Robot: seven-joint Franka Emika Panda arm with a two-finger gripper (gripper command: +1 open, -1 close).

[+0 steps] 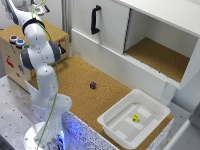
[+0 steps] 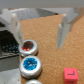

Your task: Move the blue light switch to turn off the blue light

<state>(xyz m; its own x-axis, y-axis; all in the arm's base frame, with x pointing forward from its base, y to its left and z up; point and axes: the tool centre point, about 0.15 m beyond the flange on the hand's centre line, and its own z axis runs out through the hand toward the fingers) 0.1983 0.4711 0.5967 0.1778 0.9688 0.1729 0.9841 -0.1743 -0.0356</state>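
Observation:
The blue light (image 2: 30,64) is a small round blue cap with a pale rim on the cork top of a wooden box (image 1: 50,35). It sits between a red cap (image 2: 28,47) and a third cap (image 2: 33,81) that is cut off by the frame edge. In the exterior view the blue cap (image 1: 20,43) lies beside the red cap (image 1: 13,38). My gripper (image 2: 40,43) is open and empty, hovering over the box top just beside the red cap. In the exterior view my hand is mostly out of frame at the top left. A small blue mark (image 1: 21,68) shows on the box front; I cannot tell whether it is the switch.
A pink block (image 2: 71,74) lies on the box top near the caps. On the cork table (image 1: 80,75) lies a small dark cube (image 1: 93,85). A white bin (image 1: 116,131) holds a yellow die (image 1: 135,118). A white cabinet has a black handle (image 1: 95,19) and an open compartment (image 1: 160,55).

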